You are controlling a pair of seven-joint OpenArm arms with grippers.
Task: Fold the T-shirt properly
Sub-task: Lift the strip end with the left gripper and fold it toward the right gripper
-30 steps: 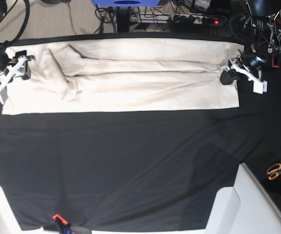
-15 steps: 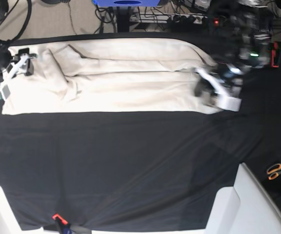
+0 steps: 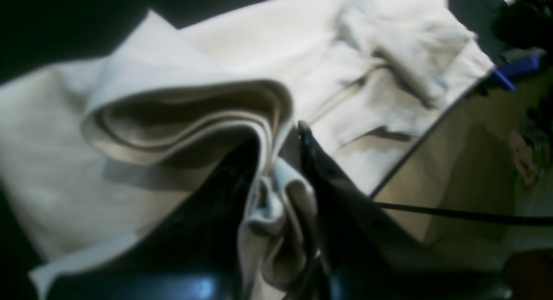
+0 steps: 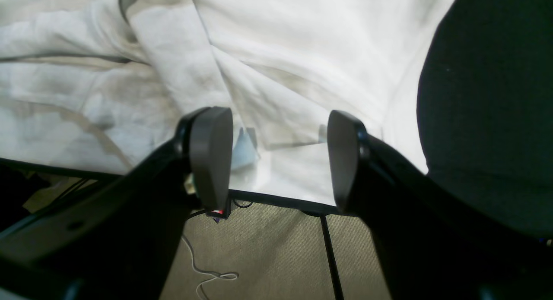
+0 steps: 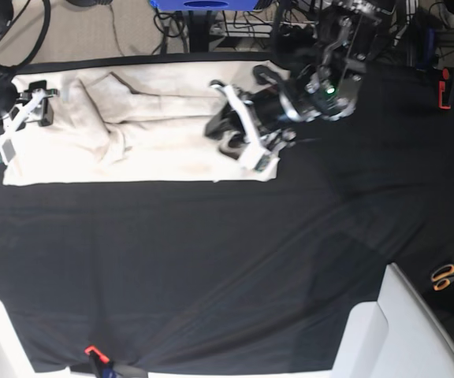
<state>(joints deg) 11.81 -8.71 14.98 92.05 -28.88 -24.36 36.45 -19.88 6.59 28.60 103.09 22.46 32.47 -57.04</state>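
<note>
The cream T-shirt (image 5: 132, 134) lies as a long folded strip along the far edge of the black table cloth (image 5: 211, 260). My left gripper (image 5: 239, 138) is shut on the shirt's right end and holds it over the strip's middle, doubled back. In the left wrist view the cloth (image 3: 173, 118) curls in several layers, pinched at the left gripper (image 3: 281, 149). My right gripper (image 5: 18, 118) stands open at the shirt's left end. The right wrist view shows the right gripper (image 4: 276, 157) with its fingers apart just above the shirt's edge (image 4: 281, 54), holding nothing.
The table's far edge runs right behind the shirt, with floor and cables (image 4: 207, 274) beyond. Orange-handled scissors (image 5: 448, 276) lie at the right edge. A white panel (image 5: 392, 323) stands at the front right, and an orange clip (image 5: 93, 350) is at the front edge.
My left gripper has swept leftward from the table's right side to the middle, dragging the shirt's right end over the strip. The right gripper has shifted only slightly.
</note>
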